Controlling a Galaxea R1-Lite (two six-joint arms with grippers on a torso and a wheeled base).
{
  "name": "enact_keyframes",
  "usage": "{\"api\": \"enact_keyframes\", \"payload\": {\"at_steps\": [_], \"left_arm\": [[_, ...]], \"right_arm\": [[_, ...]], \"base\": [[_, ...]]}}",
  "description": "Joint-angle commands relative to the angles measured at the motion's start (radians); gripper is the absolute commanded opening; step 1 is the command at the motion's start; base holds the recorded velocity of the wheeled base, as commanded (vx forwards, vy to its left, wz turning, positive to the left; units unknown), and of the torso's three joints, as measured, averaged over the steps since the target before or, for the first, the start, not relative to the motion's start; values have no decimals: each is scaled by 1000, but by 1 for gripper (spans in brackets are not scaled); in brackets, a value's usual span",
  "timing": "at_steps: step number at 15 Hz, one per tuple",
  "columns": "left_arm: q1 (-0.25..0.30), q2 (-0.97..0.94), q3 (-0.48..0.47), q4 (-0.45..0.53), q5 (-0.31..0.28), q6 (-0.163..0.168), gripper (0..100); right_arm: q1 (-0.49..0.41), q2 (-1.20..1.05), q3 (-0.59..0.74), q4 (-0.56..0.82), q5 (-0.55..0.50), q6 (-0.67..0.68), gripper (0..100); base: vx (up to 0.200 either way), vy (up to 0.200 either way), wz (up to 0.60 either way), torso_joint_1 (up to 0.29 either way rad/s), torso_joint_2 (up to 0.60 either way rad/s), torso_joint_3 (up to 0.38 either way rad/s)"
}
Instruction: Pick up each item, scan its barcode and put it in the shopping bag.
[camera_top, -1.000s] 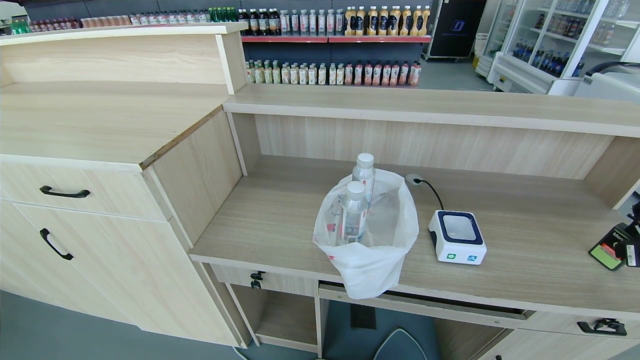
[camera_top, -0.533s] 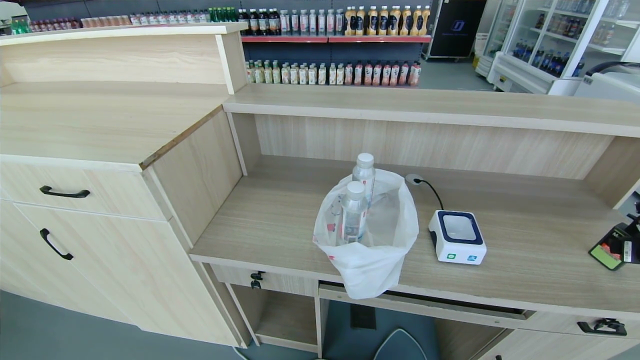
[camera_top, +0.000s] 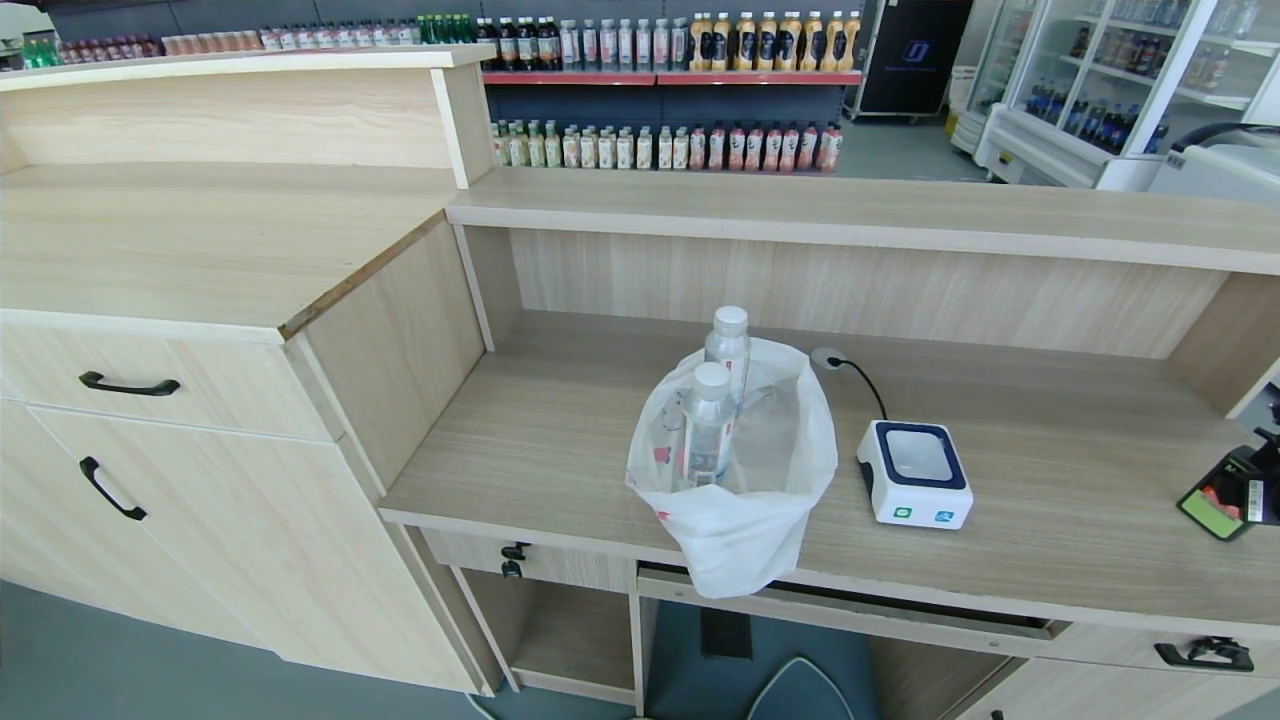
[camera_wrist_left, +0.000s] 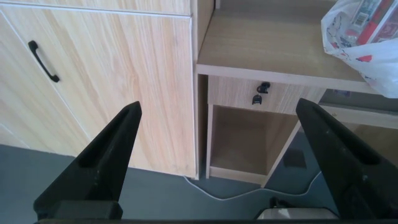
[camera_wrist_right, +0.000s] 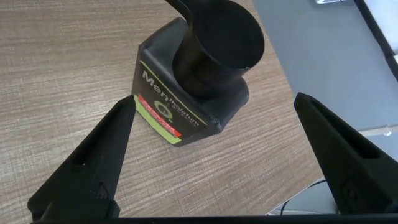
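The black pump bottle (camera_top: 1215, 497) has stayed put at the desk's (camera_top: 1050, 480) right edge. My right gripper (camera_wrist_right: 214, 102) straddles it, spread wide and touching nothing. It looks rigid, slick and top-heavy, so I'd pinch its flat body below the pump. The left gripper (camera_wrist_left: 217, 106) hangs unclenched.

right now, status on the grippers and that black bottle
Left gripper open, low by cabinet. Right gripper open above black bottle, not gripped. Two water bottles bagged. Scanner unobstructed.
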Motion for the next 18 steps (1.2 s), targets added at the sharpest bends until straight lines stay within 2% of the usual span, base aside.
{"api": "enact_keyframes", "payload": {"at_steps": [1,10,12,18], "left_arm": [[0,0,0,0,0,0,100],[0,0,0,0,0,0,100],[0,0,0,0,0,0,100],[0,0,0,0,0,0,100]], "right_arm": [[0,9,-3,1,-1,-1,100],[23,55,-132,98,47,0,100],[32,59,-142,107,84,0,100],[65,89,-142,104,88,0,100]], "base": [[0,0,0,0,0,0],[0,0,0,0,0,0],[0,0,0,0,0,0],[0,0,0,0,0,0]]}}
